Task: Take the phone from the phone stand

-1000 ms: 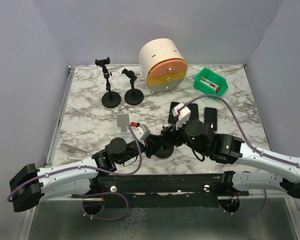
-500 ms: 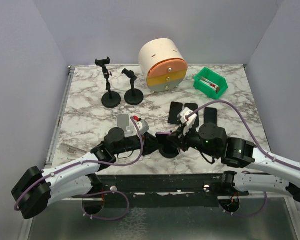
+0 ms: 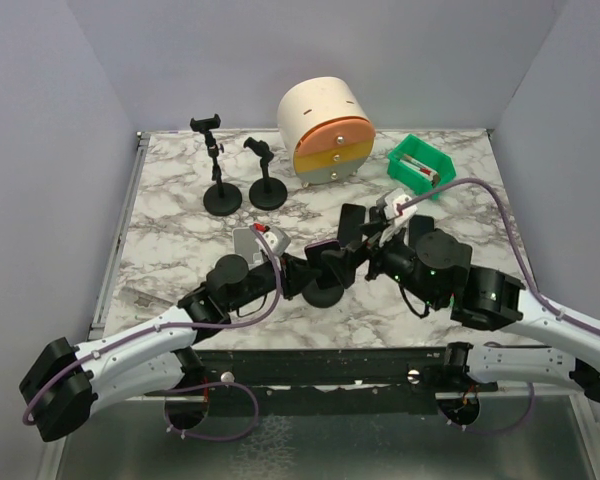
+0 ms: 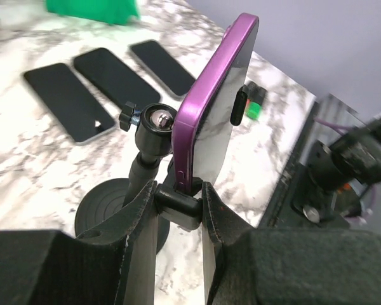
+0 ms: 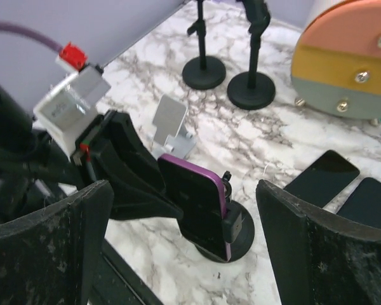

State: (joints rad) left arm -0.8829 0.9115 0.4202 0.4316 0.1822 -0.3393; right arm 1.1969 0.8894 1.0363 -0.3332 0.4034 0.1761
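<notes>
2 grippers crowd 1 small target just toward 6 o'clock of the table's centre. The purple-edged, dark-faced phone stands upright in the cradle of the black round-based phone stand and is not yet lifted out. The left gripper is clamped on the stand's black lower cradle arm, just under the phone. The right gripper is spread wide and holds nothing; the phone sits ahead between its fingers, untouched.

I judge 3 risks:
- The left hold is on a small part, so a hard upward pull could make it slip, tipping the stand or swivelling its ball joint.
- A shallow pinch on the glossy edges could drop the phone toward the 3 flat black phones at 1 o'clock of the stand.
- The closing right fingers could strike the left gripper at 9 o'clock of the phone.
</notes>
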